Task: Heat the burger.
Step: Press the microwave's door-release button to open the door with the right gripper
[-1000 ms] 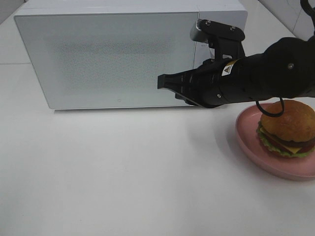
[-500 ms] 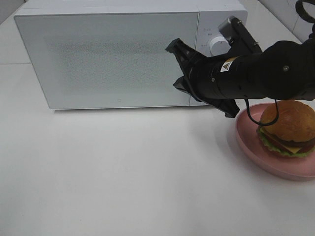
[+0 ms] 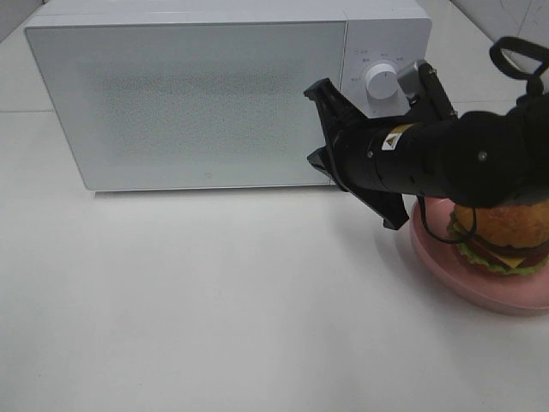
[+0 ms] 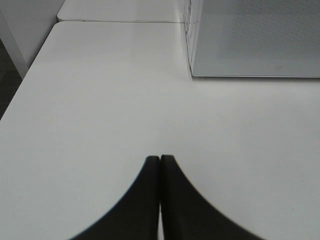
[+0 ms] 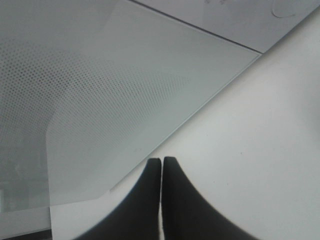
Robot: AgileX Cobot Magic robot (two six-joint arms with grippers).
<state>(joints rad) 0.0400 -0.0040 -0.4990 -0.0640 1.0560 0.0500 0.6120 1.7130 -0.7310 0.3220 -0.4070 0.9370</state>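
Burger (image 3: 510,227), round glossy bun, smooth pink plate (image 3: 446,268)

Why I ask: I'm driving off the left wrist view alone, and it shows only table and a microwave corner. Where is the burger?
Observer: The burger sits on a pink plate, on the table to the right of the microwave in the high view.
Operator: Is the right hand holding it yet?
Observer: No. The right hand is shut and empty, and it points at the microwave's door near the door's right edge.
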